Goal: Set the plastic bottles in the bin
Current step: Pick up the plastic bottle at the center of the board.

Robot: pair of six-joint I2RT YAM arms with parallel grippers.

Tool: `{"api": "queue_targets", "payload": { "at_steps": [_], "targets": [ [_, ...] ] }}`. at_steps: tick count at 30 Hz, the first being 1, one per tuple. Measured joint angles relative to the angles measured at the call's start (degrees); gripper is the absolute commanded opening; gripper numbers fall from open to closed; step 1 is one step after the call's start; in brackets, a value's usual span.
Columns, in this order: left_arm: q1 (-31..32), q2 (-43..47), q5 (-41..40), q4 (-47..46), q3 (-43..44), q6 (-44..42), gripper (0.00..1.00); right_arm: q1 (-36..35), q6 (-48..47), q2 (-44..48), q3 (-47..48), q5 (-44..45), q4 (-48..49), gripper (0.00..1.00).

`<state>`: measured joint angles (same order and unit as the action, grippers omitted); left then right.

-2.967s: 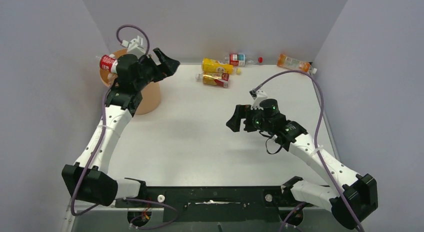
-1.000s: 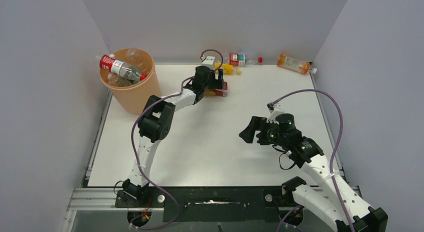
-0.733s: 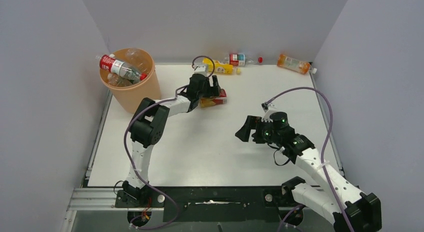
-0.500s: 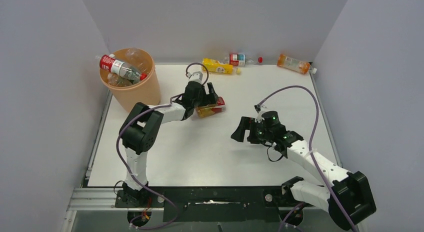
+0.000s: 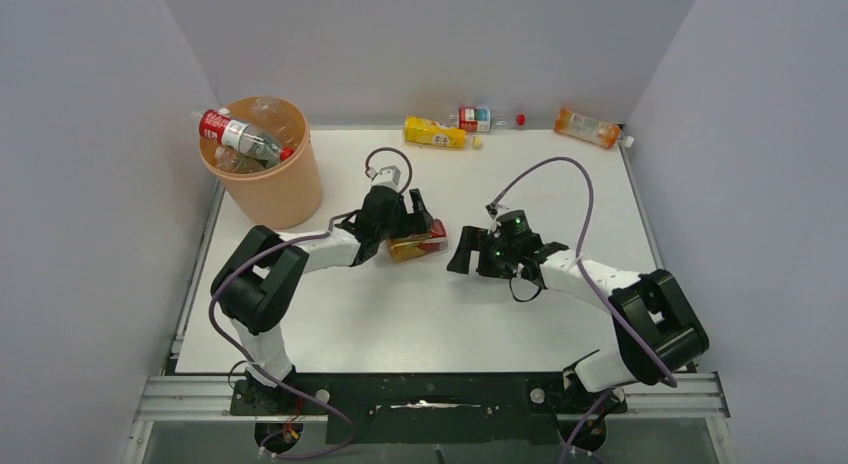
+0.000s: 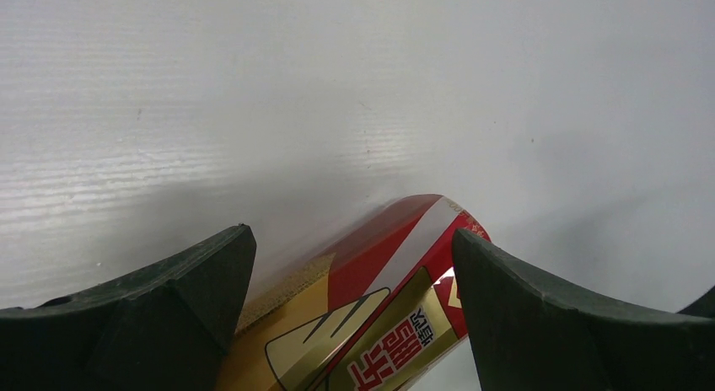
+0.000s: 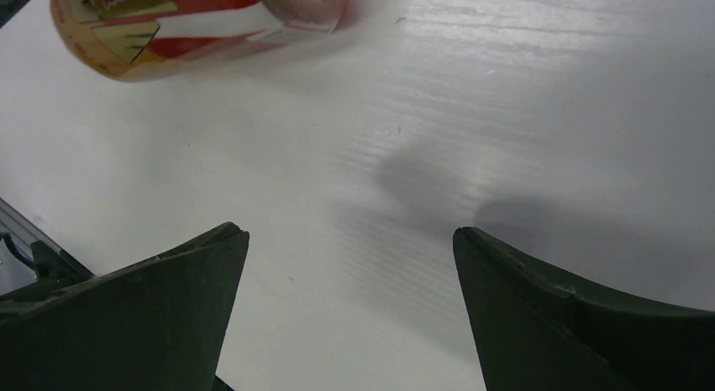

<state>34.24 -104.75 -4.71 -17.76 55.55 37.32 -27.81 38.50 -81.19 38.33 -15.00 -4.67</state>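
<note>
snugly, red-and-gold bottle (image 6: 371, 324) between both fingers (image 6: 169, 315) of the left claw (image 6: 352, 233)

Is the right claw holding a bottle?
No: in the right wrist view the right claw stands open over the bare table, and the bottle lies apart from its fingers.

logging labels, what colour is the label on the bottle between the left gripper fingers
Red and gold with a white stripe; bottle shows best in left wrist view.
</note>
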Motion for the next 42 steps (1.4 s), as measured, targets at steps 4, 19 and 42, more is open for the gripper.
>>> {"api": "queue_targets", "payload": {
  "at_steps": [4,19,42],
  "targets": [
    [0.26,2.03,-0.35,1.11,-1.79,-0.04,0.88,-0.02,0.07,-4.85,2.12,0.66,1.51,0.98],
    [0.55,10.49,-0.83,2.49,-9.66,-1.09,0.89,-0.04,-0.74,-20.04,17.86,3.06,1.81,0.99],
    [-0.48,15.23,-2.91,8.87,-5.38,-5.81,0.89,-0.66,-3.13,-27.82,26.23,-2.6,4.52,0.98]
  ]
}}
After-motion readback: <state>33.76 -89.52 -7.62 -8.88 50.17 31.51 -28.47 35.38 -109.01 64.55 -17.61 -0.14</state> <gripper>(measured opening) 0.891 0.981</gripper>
